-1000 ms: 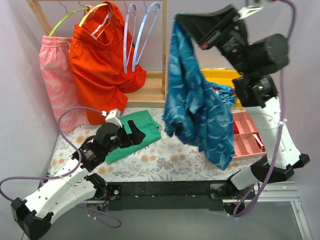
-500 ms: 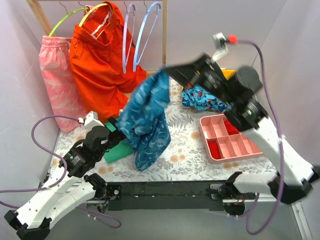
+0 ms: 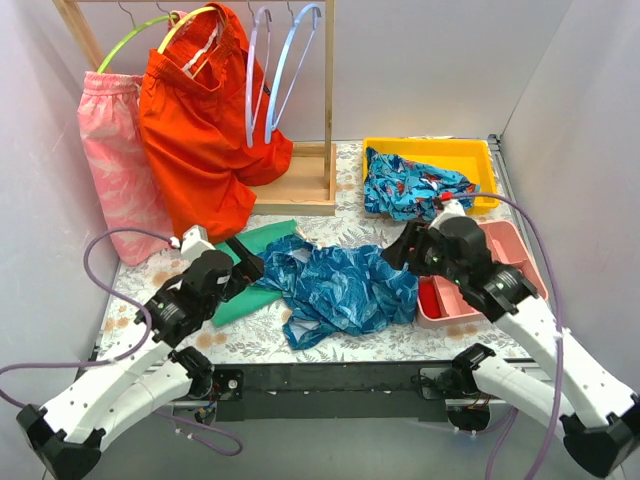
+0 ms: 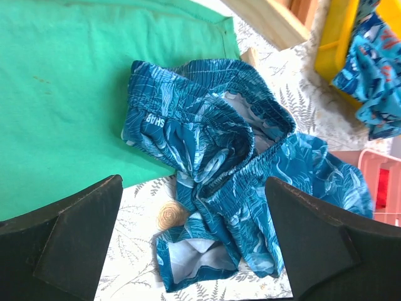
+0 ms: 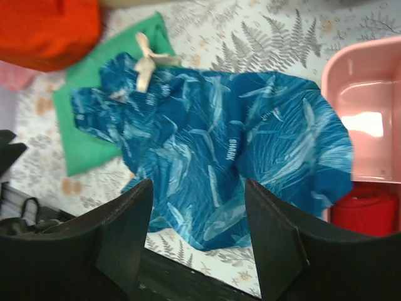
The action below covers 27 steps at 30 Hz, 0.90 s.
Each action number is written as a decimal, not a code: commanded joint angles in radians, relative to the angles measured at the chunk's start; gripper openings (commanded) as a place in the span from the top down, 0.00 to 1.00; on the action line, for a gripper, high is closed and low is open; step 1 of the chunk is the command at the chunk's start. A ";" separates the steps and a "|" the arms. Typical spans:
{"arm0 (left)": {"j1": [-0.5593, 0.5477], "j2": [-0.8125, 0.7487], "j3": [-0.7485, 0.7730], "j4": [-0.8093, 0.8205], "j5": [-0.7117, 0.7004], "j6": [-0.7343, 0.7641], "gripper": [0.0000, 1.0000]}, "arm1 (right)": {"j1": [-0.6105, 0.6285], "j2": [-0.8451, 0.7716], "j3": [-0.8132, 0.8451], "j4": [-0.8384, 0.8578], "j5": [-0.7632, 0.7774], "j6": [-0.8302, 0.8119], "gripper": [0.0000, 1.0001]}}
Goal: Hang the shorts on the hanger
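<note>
The teal-blue leaf-print shorts (image 3: 340, 285) lie crumpled on the table's middle, partly over a green garment (image 3: 262, 250). In the left wrist view the shorts (image 4: 232, 157) show their waistband bunched toward the green cloth. The right wrist view has the shorts (image 5: 219, 150) spread beneath the fingers, drawstring at the top left. My right gripper (image 3: 405, 245) (image 5: 197, 185) hovers open well above their right side, holding nothing. At their left edge my left gripper (image 3: 245, 265) (image 4: 193, 182) stands wide open and empty. The lavender hanger (image 3: 255, 75) hangs bare on the wooden rack (image 3: 327, 110).
Also on the rack are a light-blue hanger (image 3: 295, 60), orange shorts (image 3: 195, 130) and a pink garment (image 3: 110, 160) on yellow-green hangers (image 3: 150, 30). A yellow bin (image 3: 470, 155) holds a blue speckled garment (image 3: 405, 185). A pink tray (image 3: 525, 260) sits right of the shorts.
My right arm swung down from high up with the shorts shut in its gripper, then opened and let them go. The shorts now lie on the table. The left arm barely moved.
</note>
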 commanded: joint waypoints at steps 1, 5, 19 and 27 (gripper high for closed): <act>-0.003 0.089 0.010 0.086 -0.008 -0.008 0.02 | 0.066 0.145 0.145 -0.097 0.062 -0.128 0.30; 0.014 0.188 0.040 0.096 -0.049 0.009 0.04 | 0.161 0.282 0.202 -0.023 0.097 -0.141 0.28; 0.295 0.591 0.171 0.260 0.228 0.326 0.39 | 0.545 0.759 0.314 0.200 0.256 -0.037 0.27; 0.295 0.666 0.133 0.281 0.244 0.308 0.41 | 0.571 0.986 0.377 0.188 0.339 -0.049 0.18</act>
